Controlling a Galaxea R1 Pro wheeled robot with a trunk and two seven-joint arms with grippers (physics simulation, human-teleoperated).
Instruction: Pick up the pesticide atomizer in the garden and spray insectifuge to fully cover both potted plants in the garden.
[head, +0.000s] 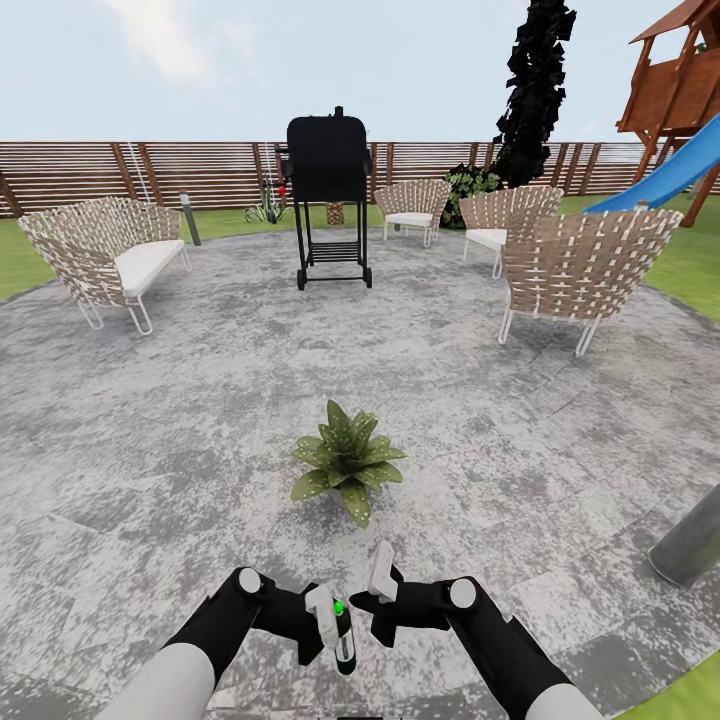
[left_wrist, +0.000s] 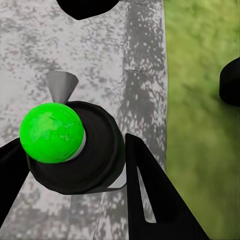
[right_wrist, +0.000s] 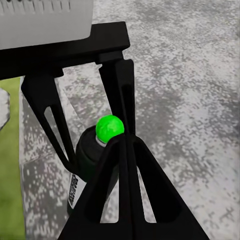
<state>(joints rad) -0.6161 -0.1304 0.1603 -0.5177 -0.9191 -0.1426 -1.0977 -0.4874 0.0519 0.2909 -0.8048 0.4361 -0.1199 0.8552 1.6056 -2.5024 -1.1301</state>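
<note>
Now, in the head view, you have the pesticide atomizer (head: 343, 630) clamped upright in the left gripper (head: 332, 622), low in front of the trunk, with one potted plant (head: 347, 460) just ahead on the round stone patio (head: 180, 420). The right gripper (head: 378, 592) sits touching or just beside the bottle's top; it is clenched. To spray well, I'd judge you should bring the nozzle closer over the rosette and aim it at the leaves. Those leaves are broad, pointed and white-speckled; the patio is mottled grey and rough. From the left wrist view, black fingers (left_wrist: 150, 195) grip the dark round body of the atomizer (left_wrist: 85, 150), its glossy green knob (left_wrist: 50, 131) and grey cone nozzle (left_wrist: 62, 85) facing out. From the right wrist view, the right gripper's thin black fingers (right_wrist: 125, 180) are shut together, tips at the green knob (right_wrist: 109, 127).
</note>
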